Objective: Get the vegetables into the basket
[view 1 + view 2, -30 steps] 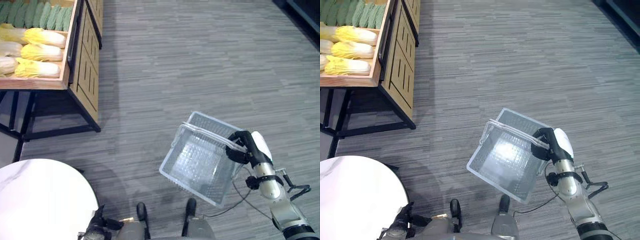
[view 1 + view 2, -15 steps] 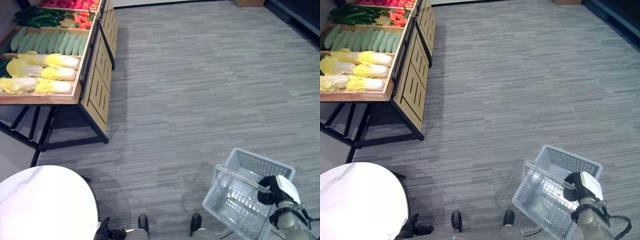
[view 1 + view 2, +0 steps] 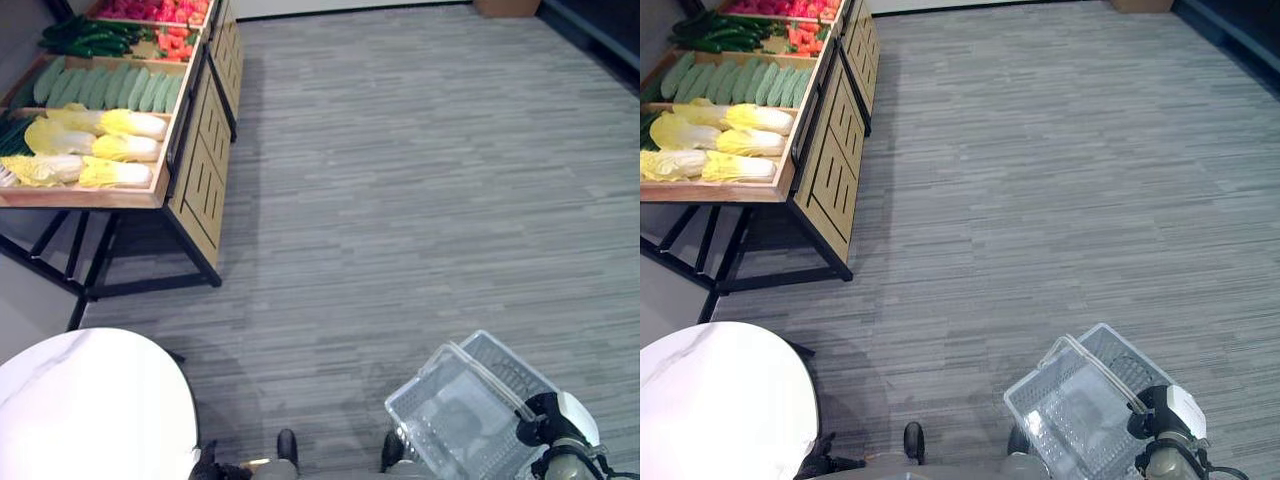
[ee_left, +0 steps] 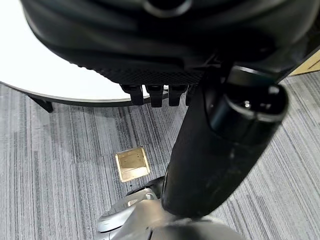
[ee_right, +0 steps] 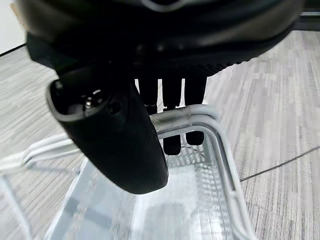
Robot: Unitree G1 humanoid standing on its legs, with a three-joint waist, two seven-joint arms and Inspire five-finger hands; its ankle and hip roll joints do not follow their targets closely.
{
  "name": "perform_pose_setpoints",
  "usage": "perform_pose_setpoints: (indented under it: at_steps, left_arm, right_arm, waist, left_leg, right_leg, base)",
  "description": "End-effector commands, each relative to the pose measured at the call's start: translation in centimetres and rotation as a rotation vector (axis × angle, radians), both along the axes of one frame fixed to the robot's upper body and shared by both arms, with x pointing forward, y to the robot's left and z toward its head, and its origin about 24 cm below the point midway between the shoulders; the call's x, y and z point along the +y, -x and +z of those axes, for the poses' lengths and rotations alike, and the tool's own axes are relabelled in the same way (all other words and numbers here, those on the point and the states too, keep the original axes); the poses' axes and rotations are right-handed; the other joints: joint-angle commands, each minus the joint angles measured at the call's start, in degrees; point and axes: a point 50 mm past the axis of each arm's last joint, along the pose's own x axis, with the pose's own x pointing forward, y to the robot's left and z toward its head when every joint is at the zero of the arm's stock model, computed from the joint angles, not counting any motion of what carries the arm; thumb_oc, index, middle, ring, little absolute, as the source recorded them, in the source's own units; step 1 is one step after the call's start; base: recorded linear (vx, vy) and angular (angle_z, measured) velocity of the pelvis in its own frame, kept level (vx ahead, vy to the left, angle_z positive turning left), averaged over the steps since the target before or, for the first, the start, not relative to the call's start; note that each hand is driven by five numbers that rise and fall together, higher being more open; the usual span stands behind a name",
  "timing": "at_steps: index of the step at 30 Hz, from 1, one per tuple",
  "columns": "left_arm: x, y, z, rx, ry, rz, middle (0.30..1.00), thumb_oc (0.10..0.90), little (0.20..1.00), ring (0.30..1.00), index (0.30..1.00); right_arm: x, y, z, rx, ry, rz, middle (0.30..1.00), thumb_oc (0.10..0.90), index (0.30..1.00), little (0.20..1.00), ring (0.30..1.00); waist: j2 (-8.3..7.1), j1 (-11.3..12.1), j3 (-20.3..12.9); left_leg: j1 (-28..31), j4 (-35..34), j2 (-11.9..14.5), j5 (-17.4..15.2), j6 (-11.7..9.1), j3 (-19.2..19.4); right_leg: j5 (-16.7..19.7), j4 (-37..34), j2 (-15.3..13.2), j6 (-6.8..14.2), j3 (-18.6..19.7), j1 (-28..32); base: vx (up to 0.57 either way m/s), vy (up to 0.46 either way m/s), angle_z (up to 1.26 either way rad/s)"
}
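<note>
Vegetables [image 3: 95,150] lie in rows in the wooden stand [image 3: 190,170] at the upper left of the frame, cabbages at its near edge. A white round table [image 3: 90,400] curves into the lower left corner, with the left hand [image 4: 150,95] beside it, fingers spread and holding nothing. Bare grey floor [image 3: 420,180] spreads through the middle and right. At the lower right edge the right hand [image 5: 165,95] has its fingers hooked round the handle of the clear basket [image 3: 450,420], well apart from the stand.

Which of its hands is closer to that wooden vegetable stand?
Left. The left hand hangs by the round white table, below the vegetable stand; the right hand carries the basket far across the floor.
</note>
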Motion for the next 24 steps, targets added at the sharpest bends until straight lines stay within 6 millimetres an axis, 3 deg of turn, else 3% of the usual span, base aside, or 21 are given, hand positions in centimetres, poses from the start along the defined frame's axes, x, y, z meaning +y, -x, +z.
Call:
perform_pose_setpoints:
  at_steps: [1, 2, 4, 5, 7, 11, 13, 16, 19, 20, 21, 24]
  left_arm:
    - [1.0, 0.2, 0.2, 0.010, -0.040, -0.003, 1.000, 0.900, 1.000, 1.000, 1.000]
    - [0.8, -0.2, 0.2, -0.007, -0.035, 0.006, 1.000, 0.900, 1.000, 1.000, 1.000]
    - [0.8, -0.2, 0.2, -0.011, -0.035, 0.024, 1.000, 0.900, 1.000, 1.000, 1.000]
    - [0.8, 0.1, 0.2, -0.002, -0.038, 0.024, 1.000, 0.900, 1.000, 1.000, 1.000]
    - [0.6, 0.5, 0.0, 0.018, -0.045, 0.020, 1.000, 0.900, 1.000, 1.000, 1.000]
    - [0.8, 1.2, -0.1, 0.043, -0.056, 0.042, 1.000, 0.900, 1.000, 1.000, 1.000]
    - [0.8, 1.9, -0.3, 0.065, -0.056, 0.050, 1.000, 0.900, 1.000, 1.000, 1.000]
    - [0.9, 1.3, -0.1, 0.059, -0.071, 0.006, 1.000, 0.900, 1.000, 1.000, 1.000]
    - [1.3, 0.4, 0.2, 0.029, -0.082, -0.010, 1.000, 0.900, 1.000, 1.000, 1.000]
    - [1.5, -0.2, 0.4, 0.007, -0.087, -0.018, 1.000, 0.900, 1.000, 1.000, 1.000]
    - [1.5, -0.2, 0.4, 0.007, -0.087, -0.018, 1.000, 0.900, 1.000, 1.000, 1.000]
    - [2.1, -0.9, 0.7, -0.019, -0.100, -0.018, 1.000, 0.900, 1.000, 1.000, 1.000]
  right_arm:
    - [-2.1, -4.0, 4.7, -0.270, 0.124, -0.006, 0.300, 0.400, 0.300, 0.300, 0.300]
    - [-2.3, -4.4, 5.2, -0.291, 0.136, -0.003, 0.300, 0.400, 0.300, 0.300, 0.300]
    - [-2.6, -4.6, 5.6, -0.307, 0.152, -0.009, 0.300, 0.400, 0.300, 0.300, 0.300]
    - [-2.6, -4.6, 5.7, -0.311, 0.152, -0.009, 0.300, 0.400, 0.300, 0.300, 0.300]
    - [-2.7, -4.7, 6.0, -0.330, 0.166, -0.009, 0.300, 0.400, 0.300, 0.300, 0.300]
    - [-2.2, -5.1, 5.8, -0.328, 0.161, 0.009, 0.300, 0.400, 0.300, 0.300, 0.300]
    - [-1.7, -5.4, 5.7, -0.326, 0.151, 0.032, 0.300, 0.400, 0.300, 0.300, 0.300]
    - [-1.1, -5.6, 5.5, -0.340, 0.129, 0.028, 0.300, 0.400, 0.300, 0.300, 0.300]
    - [-0.4, -6.4, 5.5, -0.359, 0.115, 0.048, 0.300, 0.400, 0.300, 0.300, 0.300]
    - [-0.1, -7.1, 5.7, -0.375, 0.114, 0.055, 0.300, 0.400, 0.300, 0.300, 0.300]
    - [-0.1, -7.1, 5.8, -0.375, 0.114, 0.055, 0.300, 0.400, 0.300, 0.300, 0.300]
    - [1.0, -8.6, 6.1, -0.409, 0.098, 0.087, 0.300, 0.400, 0.300, 0.300, 0.300]
  waist:
    - [-4.13, 0.30, 1.55]
    - [-4.12, 0.67, 2.42]
    - [-3.92, 1.09, 2.76]
    - [-3.97, 1.18, 2.53]
    - [-3.50, 1.47, 2.14]
    - [-3.29, 3.01, 1.73]
    - [-3.81, 3.67, 0.74]
    - [-5.72, 3.96, -0.10]
    - [-7.17, 3.97, -0.43]
    - [-7.51, 4.05, -0.15]
    - [-7.47, 4.11, -0.28]
    - [-6.25, 3.47, 1.56]
  left_leg:
    - [-0.79, 10.40, 0.81, -1.87, -2.87, -0.31]
    - [-3.50, 13.49, -0.59, -0.62, -2.97, -2.42]
    - [-6.20, 10.38, -1.37, -0.44, -2.39, -2.75]
    - [-6.86, 8.25, -0.83, -0.35, -2.08, -2.24]
    - [-9.41, 2.33, 1.88, 4.04, -2.40, -0.43]
    - [-10.16, -3.91, 3.24, 7.45, -3.38, -1.16]
    - [-8.99, -3.27, 2.70, 6.73, -2.80, -1.46]
    - [-10.15, 1.76, -0.37, 3.06, -0.10, 0.23]
    - [-11.10, 5.08, -3.06, -0.47, 1.81, 1.51]
    - [-10.47, 5.02, -4.30, -2.00, 3.15, 2.34]
    - [-10.61, 4.92, -4.23, -1.86, 3.17, 2.39]
    - [-6.48, 3.95, -5.76, -5.21, 5.88, 3.68]
  right_leg:
    - [-6.63, 5.11, -2.49, 0.90, 3.01, 0.90]
    - [-7.38, 5.31, -2.52, 0.33, 2.72, 1.44]
    - [-8.04, 5.16, -2.39, 0.40, 2.59, 2.05]
    - [-8.38, 4.92, -2.25, 0.68, 2.56, 2.38]
    - [-9.20, 4.55, -1.84, 1.26, 2.51, 3.56]
    - [-11.61, 4.82, -1.22, 1.68, 4.33, 6.82]
    - [-12.40, 4.96, -1.86, 2.17, 5.67, 8.36]
    - [-11.79, 7.92, -5.40, 3.54, 6.92, 8.56]
    - [-6.22, 10.73, -7.91, 5.02, 8.64, 6.59]
    - [-2.32, 14.72, -9.38, 5.76, 9.13, 4.22]
    - [-2.17, 14.65, -9.31, 5.75, 9.21, 4.01]
    - [2.26, 27.11, -10.36, 5.33, 8.62, -2.50]
  base:
    - [0.04, -0.125, 0.51]
    - [0.07, -0.068, 0.47]
    - [0.14, -0.042, 0.16]
    - [0.19, 0.026, 0.07]
    - [0.26, 0.078, 0.20]
    - [0.34, 0.134, 0.13]
    - [0.36, 0.234, -0.64]
    - [0.30, 0.272, -0.69]
    - [0.22, 0.281, 0.04]
    - [0.16, 0.263, 0.00]
    - [0.14, 0.253, -0.18]
    - [0.21, 0.339, -0.13]
